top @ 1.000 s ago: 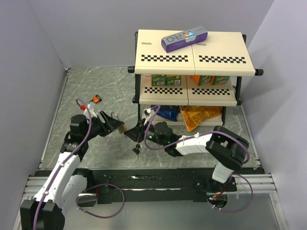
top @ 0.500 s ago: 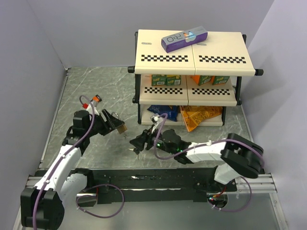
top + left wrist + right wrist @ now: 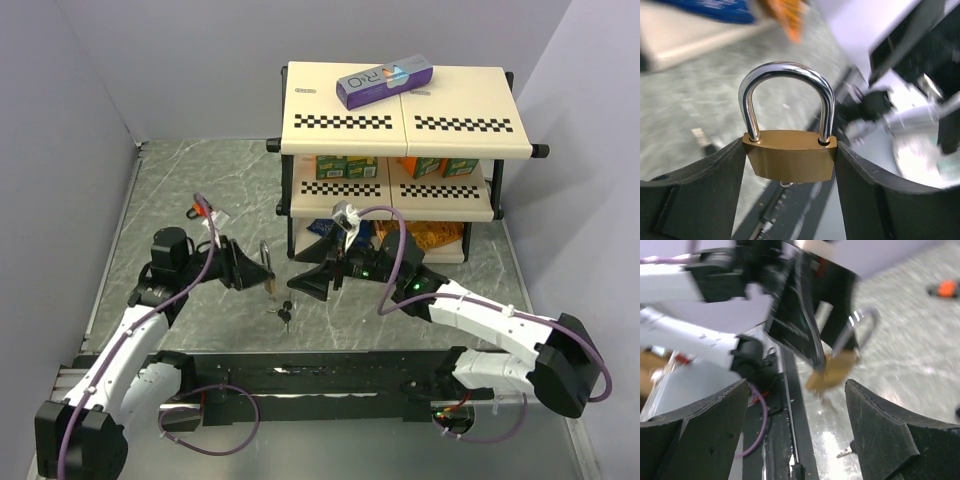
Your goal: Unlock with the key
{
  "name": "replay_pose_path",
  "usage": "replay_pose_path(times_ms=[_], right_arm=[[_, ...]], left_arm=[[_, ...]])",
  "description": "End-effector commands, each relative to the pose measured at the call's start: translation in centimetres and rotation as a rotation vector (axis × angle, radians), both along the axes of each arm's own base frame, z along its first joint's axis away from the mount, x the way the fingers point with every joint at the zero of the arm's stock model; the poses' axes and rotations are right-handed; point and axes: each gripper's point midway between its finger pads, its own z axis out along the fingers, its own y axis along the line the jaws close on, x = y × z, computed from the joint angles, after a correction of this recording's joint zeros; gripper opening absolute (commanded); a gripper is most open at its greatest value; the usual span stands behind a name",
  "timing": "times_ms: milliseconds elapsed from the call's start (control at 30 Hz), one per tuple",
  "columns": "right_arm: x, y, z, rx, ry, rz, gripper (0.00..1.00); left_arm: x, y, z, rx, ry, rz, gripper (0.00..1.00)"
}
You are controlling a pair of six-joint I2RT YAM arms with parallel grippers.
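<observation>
- Since a second ago, our right fingers open wide and draw back toward the centre of the top view. They hold nothing. Our left arm carries the padlock a little lower and to the right.
- Our left fingers are clamped on the brass body from both sides, with the shackle upright and closed.
- We see the key with its black head just below the padlock in the lower centre of the top view, between the two arm ends. We cannot tell whether it lies on the table or hangs from the keyhole. A small bit of metal peeks out under the lock body in the left wrist view.
- To do this step well, we judge that the left grip should hold steady with the keyhole facing the right arm. The right fingers should pinch the black head squarely, since the blade is thin and will slip or twist in a loose pinch. A turn then needs the wrist in line with the keyhole.
- For room, the rack stands close behind the right arm at upper centre, and the black rail runs just below the key. Open table lies to the left and upper left, so we favour a low approach from the right.
</observation>
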Motion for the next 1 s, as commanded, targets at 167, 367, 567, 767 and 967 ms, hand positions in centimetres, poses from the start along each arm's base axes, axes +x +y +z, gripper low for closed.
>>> replay_pose_path(times_ms=[167,367,567,767,967], right_arm=[[-3.6,-0.3,7.2,0.039,-0.27,0.217,0.85],[-4.0,0.7,7.6,-0.006,-0.297,0.318,0.86],[-4.1,1.8,7.0,-0.035,-0.281,0.4,0.86],[-5.3,1.8,5.9,-0.053,-0.246,0.503,0.84],[-5.4,1.6,4.3,-0.104,-0.211,0.517,0.81]], left_arm=[[-6.8,-3.6,5.5,-0.134,-0.225,-0.427,0.01],[-8.9,-4.3,5.8,-0.161,-0.222,-0.529,0.01],[-10.1,-4.6,6.0,-0.179,-0.22,-0.585,0.01],[-10.4,-4.6,6.1,-0.185,-0.222,-0.599,0.01],[-10.3,-4.7,6.1,-0.183,-0.219,-0.599,0.01]])
